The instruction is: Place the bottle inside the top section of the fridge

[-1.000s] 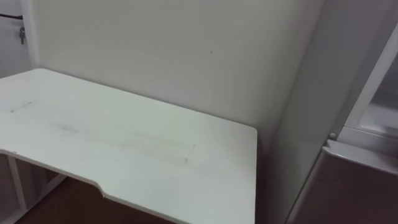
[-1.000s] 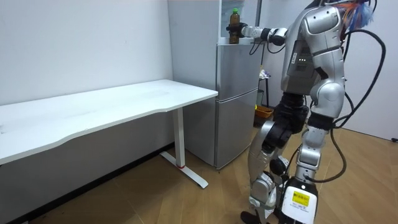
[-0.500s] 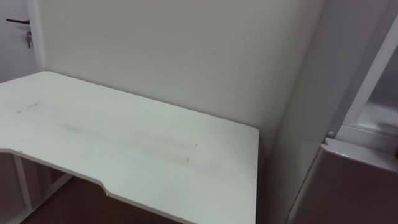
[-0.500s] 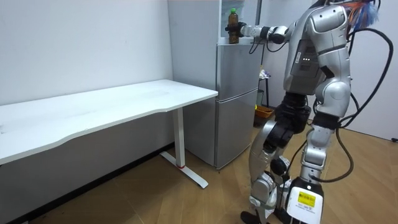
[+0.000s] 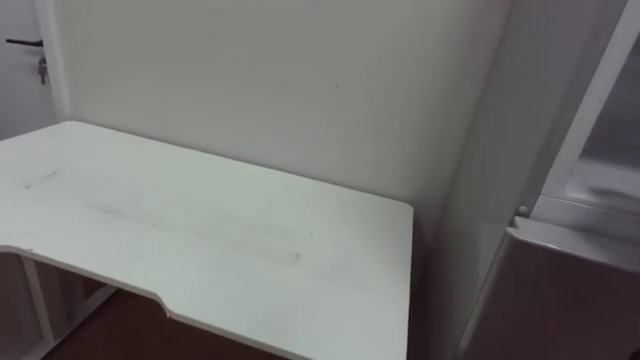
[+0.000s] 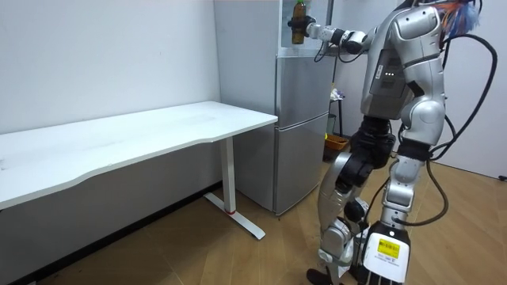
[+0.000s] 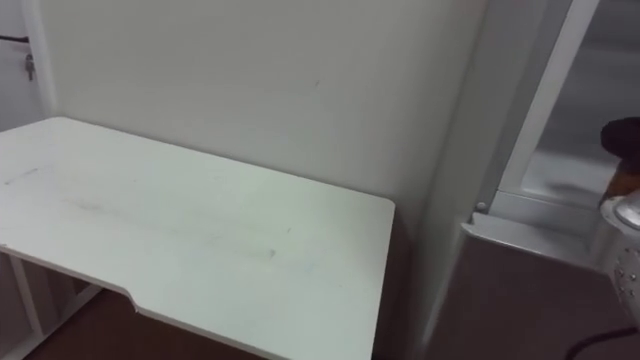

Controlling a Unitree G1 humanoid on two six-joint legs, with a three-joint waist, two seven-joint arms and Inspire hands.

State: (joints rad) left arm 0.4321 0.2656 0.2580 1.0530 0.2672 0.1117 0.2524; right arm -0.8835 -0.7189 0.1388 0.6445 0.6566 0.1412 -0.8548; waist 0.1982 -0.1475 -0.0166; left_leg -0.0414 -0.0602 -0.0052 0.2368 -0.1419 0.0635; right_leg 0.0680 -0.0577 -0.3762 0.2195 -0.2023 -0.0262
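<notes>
Robot stands facing the fridge [image 6: 301,119], beside the white bench [image 6: 158,131]. Right robot hand [image 6: 311,31] grasps 1 bottle [image 6: 299,17], held upright at the fridge's upper compartment.

Head eyes overlook table [image 5: 200,230] and fridge [image 5: 560,310]; room camera stands off.

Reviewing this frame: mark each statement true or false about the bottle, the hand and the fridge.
1. The right hand grips the bottle. True.
2. The bottle stands on the white table. False: it is held up at the fridge's upper compartment.
3. The upper compartment is closed. False: it is open, and its pale inside shows in the eye views.
4. The grey door right under the bottle is shut. True.
</notes>
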